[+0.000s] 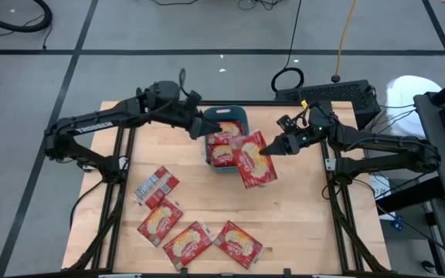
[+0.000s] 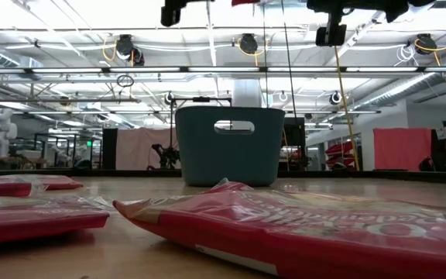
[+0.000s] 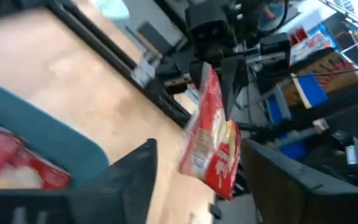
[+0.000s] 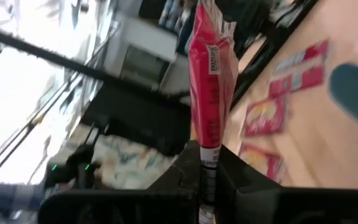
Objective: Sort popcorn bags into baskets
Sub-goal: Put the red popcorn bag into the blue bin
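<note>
The teal basket (image 1: 238, 116) stands at the table's far middle with red popcorn bags (image 1: 222, 148) inside it. My right gripper (image 1: 273, 147) is shut on another red bag (image 1: 253, 161), held in the air just right of the basket. My left gripper (image 1: 211, 127) hovers open over the basket's left part; in its wrist view the fingers (image 3: 132, 177) stand wide apart with the teal rim (image 3: 48, 134) below them. Several more bags (image 1: 159, 220) lie flat on the near left part of the table, one (image 1: 155, 185) with its silvery back up. My right gripper pinches the bag between its two fingers at one long side edge, the packet standing edge-on out of the jaws. From the left wrist view the bag (image 3: 213, 137) hangs below the gripper, lifted clear of table and basket.
Black frame rails (image 1: 118, 166) run along the table's left and right sides. A keyboard (image 1: 327, 93) lies beyond the far right corner. In the low view bags (image 2: 308, 229) lie close in the foreground before the basket (image 2: 231, 143). Bare wood shows on the table's right half.
</note>
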`<state>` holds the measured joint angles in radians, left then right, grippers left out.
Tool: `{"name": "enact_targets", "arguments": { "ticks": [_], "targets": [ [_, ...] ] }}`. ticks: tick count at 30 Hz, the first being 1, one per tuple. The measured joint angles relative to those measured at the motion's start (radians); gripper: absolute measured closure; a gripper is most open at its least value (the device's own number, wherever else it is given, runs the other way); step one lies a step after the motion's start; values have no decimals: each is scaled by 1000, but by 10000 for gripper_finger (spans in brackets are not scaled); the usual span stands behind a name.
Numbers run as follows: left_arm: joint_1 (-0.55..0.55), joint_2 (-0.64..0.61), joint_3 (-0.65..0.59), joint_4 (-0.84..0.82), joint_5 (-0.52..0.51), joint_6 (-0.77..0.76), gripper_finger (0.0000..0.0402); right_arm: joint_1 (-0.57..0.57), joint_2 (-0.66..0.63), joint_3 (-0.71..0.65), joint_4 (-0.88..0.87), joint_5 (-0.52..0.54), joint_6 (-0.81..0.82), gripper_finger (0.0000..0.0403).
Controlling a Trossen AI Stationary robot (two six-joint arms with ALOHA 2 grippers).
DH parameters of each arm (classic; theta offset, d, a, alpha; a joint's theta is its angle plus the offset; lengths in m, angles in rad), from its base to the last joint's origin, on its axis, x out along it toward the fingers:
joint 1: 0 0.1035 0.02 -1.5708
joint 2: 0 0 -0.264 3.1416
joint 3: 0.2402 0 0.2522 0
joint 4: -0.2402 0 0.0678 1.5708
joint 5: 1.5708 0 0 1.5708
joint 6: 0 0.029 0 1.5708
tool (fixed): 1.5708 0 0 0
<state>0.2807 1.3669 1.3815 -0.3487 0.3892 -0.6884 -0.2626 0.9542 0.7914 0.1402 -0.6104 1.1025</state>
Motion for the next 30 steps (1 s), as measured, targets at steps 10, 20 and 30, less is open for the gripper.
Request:
{"name": "enact_targets", "arguments": {
  "ticks": [10, 20, 30],
  "targets": [
    [-71, 143, 0, 18, 155, -105, 55, 1, 95, 0, -1, -267, -59, 398],
    [-176, 264, 0, 204, 204, -197, 63, 3, 174, 0, 14, -366, -152, 397],
    [-233, 372, 0, 301, 195, -216, 139, 3, 206, 0, 13, -384, -196, 397]
  ]
}}
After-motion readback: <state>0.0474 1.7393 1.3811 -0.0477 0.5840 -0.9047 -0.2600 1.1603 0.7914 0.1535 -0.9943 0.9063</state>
